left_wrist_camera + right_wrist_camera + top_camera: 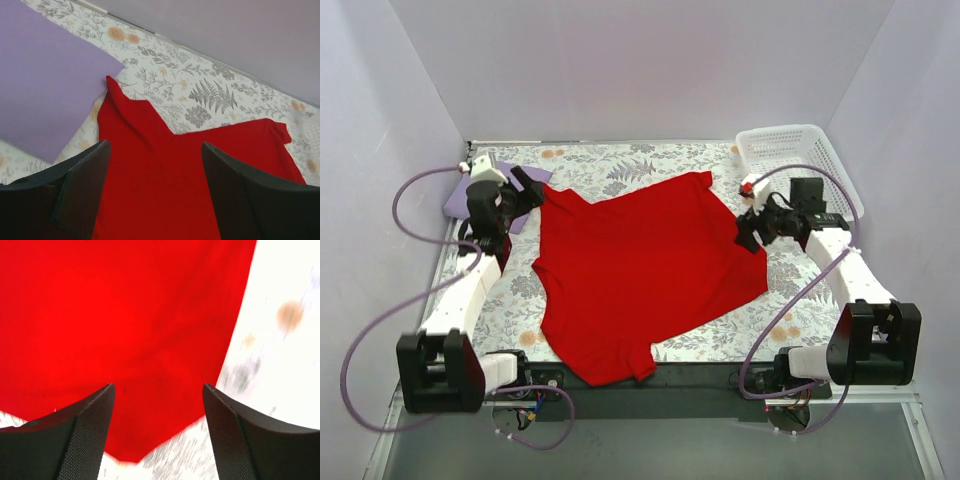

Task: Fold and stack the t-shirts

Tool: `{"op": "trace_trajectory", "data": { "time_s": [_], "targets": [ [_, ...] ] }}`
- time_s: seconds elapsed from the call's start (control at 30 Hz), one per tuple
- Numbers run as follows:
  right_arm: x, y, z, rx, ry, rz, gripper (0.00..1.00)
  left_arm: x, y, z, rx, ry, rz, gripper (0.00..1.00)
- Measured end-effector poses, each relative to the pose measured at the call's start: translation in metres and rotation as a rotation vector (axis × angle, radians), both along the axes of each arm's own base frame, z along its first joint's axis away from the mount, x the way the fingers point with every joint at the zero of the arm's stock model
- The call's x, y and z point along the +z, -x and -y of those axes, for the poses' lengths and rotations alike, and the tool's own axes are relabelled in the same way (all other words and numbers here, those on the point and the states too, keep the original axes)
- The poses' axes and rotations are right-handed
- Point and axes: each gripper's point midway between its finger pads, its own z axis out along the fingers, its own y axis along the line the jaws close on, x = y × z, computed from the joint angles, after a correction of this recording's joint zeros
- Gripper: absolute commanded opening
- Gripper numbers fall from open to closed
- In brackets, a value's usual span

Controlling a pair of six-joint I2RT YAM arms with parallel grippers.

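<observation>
The bright red t-shirt (640, 275) lies spread out across the middle of the floral table, with one sleeve toward the back left and one toward the back right. A folded pale lilac t-shirt (457, 203) rests at the back left, partly hidden under the left arm. My left gripper (532, 187) hovers open over the red shirt's back-left corner (165, 185), beside the lilac cloth (45, 90), holding nothing. My right gripper (748, 235) stands open above the shirt's right edge (125, 315), nothing between its fingers.
A white lattice basket (800, 160) stands at the back right corner. The floral table cover (620, 165) is ringed by pale walls. Purple cables loop beside both arms. A dark strip runs along the near edge.
</observation>
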Motion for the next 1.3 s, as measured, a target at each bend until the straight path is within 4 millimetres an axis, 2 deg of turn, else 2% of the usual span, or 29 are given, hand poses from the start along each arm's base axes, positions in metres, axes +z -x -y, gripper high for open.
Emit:
{"op": "trace_trajectory", "data": {
  "time_s": [0.1,0.2,0.33,0.5,0.7,0.87,0.9,1.07,1.2,1.3],
  "targets": [
    [-0.035,0.019,0.033,-0.116,0.023,-0.103,0.71,-0.002,0.038,-0.003,0.010,0.023,0.013,0.72],
    [-0.060,0.033,0.047,-0.192,0.053,-0.189,0.70,-0.017,0.061,0.000,-0.002,0.046,-0.019,0.72],
    [-0.075,0.033,0.065,-0.284,0.080,-0.234,0.70,-0.038,0.078,0.005,-0.022,0.062,-0.090,0.72],
    [-0.091,0.029,0.085,-0.376,0.103,-0.271,0.69,-0.035,0.088,0.008,-0.037,0.067,-0.088,0.72],
    [-0.117,0.040,0.086,-0.395,0.101,-0.360,0.62,-0.034,0.090,0.011,-0.055,0.072,-0.087,0.72],
    [-0.122,0.044,0.083,-0.394,0.087,-0.389,0.49,-0.034,0.090,0.012,-0.061,0.074,-0.087,0.72],
    [-0.122,0.044,0.082,-0.392,0.082,-0.389,0.42,-0.034,0.091,0.012,-0.061,0.074,-0.086,0.72],
    [-0.121,0.046,0.077,-0.375,0.060,-0.397,0.24,-0.032,0.091,0.013,-0.066,0.075,-0.080,0.72],
    [-0.120,0.049,0.072,-0.358,0.035,-0.413,0.03,-0.031,0.092,0.014,-0.068,0.075,-0.078,0.72],
    [-0.118,0.052,0.066,-0.337,0.015,-0.423,0.01,-0.031,0.092,0.014,-0.071,0.076,-0.079,0.72]
  ]
}}
